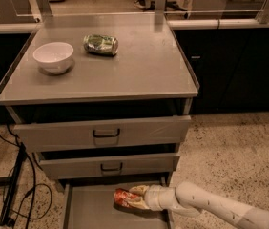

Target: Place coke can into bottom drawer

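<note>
The cream-white gripper is low in the plain grey bottom drawer, holding the red coke can that has white marks. On the grey cabinet top sit a white bowl and a shiny green can. The two upper drawers are grey with dark handles, and the floor is pale with little dark speckles.

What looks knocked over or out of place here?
The green can lies on its side on the cabinet top, beside the bowl. The coke can is sideways in the bottom drawer, at the gripper.
</note>
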Robot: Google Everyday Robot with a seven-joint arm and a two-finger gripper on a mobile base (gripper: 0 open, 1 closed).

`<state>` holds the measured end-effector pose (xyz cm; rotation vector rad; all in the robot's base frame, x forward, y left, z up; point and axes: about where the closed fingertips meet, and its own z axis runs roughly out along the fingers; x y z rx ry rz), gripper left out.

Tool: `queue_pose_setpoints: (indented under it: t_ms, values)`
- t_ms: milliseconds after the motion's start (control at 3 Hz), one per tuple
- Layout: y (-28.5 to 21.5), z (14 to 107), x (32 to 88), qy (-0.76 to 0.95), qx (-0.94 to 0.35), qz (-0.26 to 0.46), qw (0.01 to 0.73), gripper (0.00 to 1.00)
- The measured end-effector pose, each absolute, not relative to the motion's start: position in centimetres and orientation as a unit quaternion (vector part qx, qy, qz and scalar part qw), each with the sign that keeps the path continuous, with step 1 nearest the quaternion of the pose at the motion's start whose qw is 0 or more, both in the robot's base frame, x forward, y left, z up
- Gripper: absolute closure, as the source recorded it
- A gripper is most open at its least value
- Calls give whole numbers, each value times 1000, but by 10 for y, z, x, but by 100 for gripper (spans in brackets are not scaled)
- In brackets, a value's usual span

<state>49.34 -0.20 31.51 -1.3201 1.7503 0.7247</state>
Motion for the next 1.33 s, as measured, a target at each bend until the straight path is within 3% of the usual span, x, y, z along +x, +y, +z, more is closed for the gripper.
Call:
queue_pose_setpoints:
  t_ms: [1333]
  values:
    - [19,216,496,725,-503,279,379,100]
